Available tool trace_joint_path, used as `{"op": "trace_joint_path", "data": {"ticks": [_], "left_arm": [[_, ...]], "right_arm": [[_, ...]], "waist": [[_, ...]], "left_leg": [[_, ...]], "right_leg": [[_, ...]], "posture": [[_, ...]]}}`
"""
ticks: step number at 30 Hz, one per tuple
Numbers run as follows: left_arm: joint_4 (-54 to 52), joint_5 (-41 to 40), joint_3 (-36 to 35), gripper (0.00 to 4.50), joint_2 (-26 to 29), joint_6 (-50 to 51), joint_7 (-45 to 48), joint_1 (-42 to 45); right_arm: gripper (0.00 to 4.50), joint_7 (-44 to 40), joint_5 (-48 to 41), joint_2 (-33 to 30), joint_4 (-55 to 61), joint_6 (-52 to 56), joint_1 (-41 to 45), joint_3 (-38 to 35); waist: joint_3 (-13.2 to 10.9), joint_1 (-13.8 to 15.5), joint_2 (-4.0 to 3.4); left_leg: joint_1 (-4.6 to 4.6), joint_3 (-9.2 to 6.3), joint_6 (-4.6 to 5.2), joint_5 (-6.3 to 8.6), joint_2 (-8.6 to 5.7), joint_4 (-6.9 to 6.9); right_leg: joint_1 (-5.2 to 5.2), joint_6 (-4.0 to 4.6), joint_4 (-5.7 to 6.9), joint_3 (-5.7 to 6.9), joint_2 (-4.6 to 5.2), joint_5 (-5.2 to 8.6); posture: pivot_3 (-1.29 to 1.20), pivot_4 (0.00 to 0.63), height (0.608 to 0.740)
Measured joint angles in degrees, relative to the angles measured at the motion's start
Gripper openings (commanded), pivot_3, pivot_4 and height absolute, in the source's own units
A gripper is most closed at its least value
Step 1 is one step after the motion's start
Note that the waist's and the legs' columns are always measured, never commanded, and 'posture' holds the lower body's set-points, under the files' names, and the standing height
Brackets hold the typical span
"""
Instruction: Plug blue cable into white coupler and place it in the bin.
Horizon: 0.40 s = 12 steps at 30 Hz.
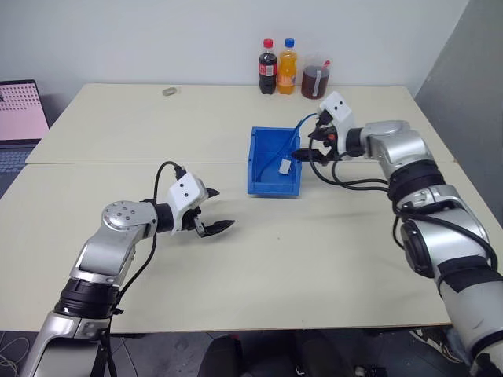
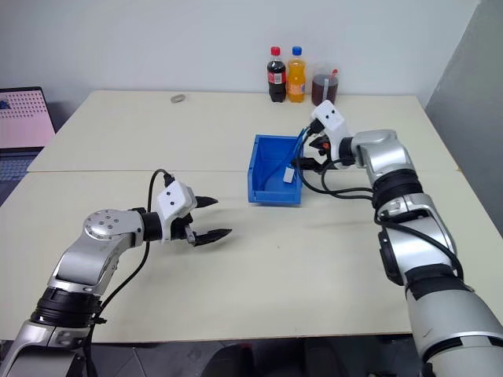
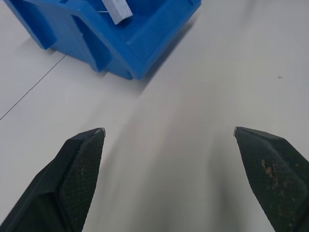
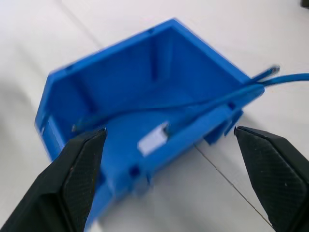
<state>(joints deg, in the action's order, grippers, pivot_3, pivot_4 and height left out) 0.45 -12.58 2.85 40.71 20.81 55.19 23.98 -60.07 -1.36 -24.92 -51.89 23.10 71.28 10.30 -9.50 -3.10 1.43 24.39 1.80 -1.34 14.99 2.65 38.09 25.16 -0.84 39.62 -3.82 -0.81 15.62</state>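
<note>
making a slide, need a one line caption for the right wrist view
Open right tool above the bin, white coupler inside, blue cable trailing over its rim.

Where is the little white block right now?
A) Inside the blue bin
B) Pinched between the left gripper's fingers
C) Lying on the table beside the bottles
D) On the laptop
A: the white coupler lies inside the bin with the blue cable attached and draped over the bin's rim, while the right gripper hovers open above.
</note>
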Motion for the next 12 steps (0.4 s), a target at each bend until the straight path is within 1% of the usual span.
{"op": "trace_joint_path", "data": {"ticks": [3,4,6,8,12], "left_arm": [[-0.2,-1.2,-3.3,4.50,0.6,2.1,-1.9,-0.9],[-0.2,-2.0,-5.3,4.50,0.9,3.6,-2.6,-1.1],[-0.3,-3.5,-8.9,4.50,2.6,6.3,-3.5,-1.3],[-0.7,-5.2,-11.6,4.50,4.1,8.2,-3.9,-0.7],[-0.9,-6.1,-13.6,4.50,5.6,9.7,-3.8,-0.1]], "right_arm": [[4.48,-6.5,-2.3,-6.4,15.1,4.3,-9.0,-0.1],[4.48,-7.6,-3.6,-9.7,22.4,7.1,-13.6,-0.9],[4.48,-8.4,-6.8,-13.9,34.4,12.3,-20.7,-4.0],[4.48,-7.1,-9.8,-16.6,43.7,17.4,-25.6,-8.3],[4.48,-4.0,-14.8,-17.6,53.1,24.2,-29.2,-14.0]], "waist": [[0.0,0.4,0.00],[0.0,0.6,0.00],[0.0,1.1,0.00],[0.0,1.1,0.00],[0.0,1.0,0.03]], "left_leg": [[0.03,-0.07,0.00,0.00,0.02,0.02],[0.04,-0.09,0.01,0.00,0.03,0.02],[0.05,-0.12,0.01,0.01,0.03,0.03],[-0.04,-0.04,0.01,0.00,0.00,0.03],[-0.53,-0.02,0.01,0.00,-0.04,0.07]], "right_leg": [[-0.01,0.00,0.00,0.04,0.06,0.00],[0.00,0.00,-0.01,0.05,0.09,0.01],[0.01,0.00,-0.01,0.08,0.08,0.01],[-0.01,-0.01,0.11,0.02,0.05,0.01],[-0.42,-0.03,0.27,-0.01,-0.10,0.02]], "posture": [[0.00,0.150,0.740],[0.00,0.150,0.740],[0.00,0.150,0.740],[0.00,0.150,0.740],[0.00,0.150,0.740]]}}
